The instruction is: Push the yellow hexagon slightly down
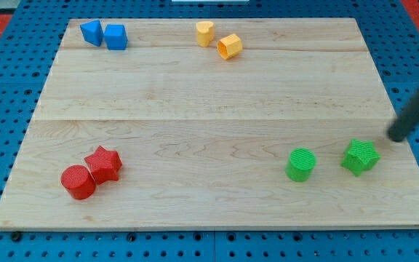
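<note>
my tip: bare rod end on the board at the view's right edge, touching nothing, no jaws to open or close
yellow hexagon: far up and to the view's left of my tip, near the board's top edge
bearing: up-left diagonal, well apart
yellow cylinder: just beside hexagon, on its far side from my tip
green star: near my tip, just below-left, not touching
next move, judged: circle above hexagon, then push toward the view's bottom

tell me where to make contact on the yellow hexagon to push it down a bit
Nothing here can grip, so push: set my tip on the yellow hexagon at its upper face, toward the view's top, centred. The yellow cylinder sits close at its upper left, so come in from the upper right. My tip is now far off, by the green star.
</note>
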You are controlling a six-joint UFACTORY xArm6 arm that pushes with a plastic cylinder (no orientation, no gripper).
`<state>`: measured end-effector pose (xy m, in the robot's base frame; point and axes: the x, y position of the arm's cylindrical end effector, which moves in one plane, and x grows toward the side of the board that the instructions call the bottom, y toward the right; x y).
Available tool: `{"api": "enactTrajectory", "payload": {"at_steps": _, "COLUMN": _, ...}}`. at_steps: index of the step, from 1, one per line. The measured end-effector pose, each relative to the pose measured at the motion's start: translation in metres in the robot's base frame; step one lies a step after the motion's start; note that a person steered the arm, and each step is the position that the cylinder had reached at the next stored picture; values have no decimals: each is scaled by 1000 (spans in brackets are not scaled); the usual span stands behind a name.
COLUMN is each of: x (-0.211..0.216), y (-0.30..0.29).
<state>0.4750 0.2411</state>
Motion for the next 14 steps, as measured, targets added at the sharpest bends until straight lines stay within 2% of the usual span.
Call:
{"api": "enactTrajectory", "payload": {"at_steps": 1, "x": 19, "y": -53}}
{"api": "enactTrajectory", "payload": {"at_steps": 2, "x": 40, "y": -28}}
{"api": "enactTrajectory", "payload": {"at_steps": 3, "x": 4, "y": -19}}
{"api": "enactTrajectory", "payload": {"at_steps": 4, "x": -89, "y": -22}}
{"api": "enactTrajectory", "payload": {"at_steps": 5, "x": -189, "y": -87}}
{"api": "enactTrajectory", "payload": {"at_steps": 6, "x": -232, "y": -176}}
{"api": "enactTrajectory", "payload": {"at_steps": 7, "x": -206, "y": -254}}
{"api": "enactTrajectory", "payload": {"at_steps": 8, "x": -149, "y": -275}}
{"api": "enactTrajectory", "payload": {"at_steps": 9, "x": -112, "y": -284}}
{"api": "enactTrajectory", "payload": {"at_steps": 10, "x": -95, "y": -291}}
{"api": "enactTrajectory", "payload": {"at_steps": 11, "x": -53, "y": -278}}
{"api": "enactTrajectory", "payload": {"at_steps": 13, "x": -77, "y": -236}}
{"api": "enactTrajectory", "payload": {"at_steps": 14, "x": -31, "y": -231}}
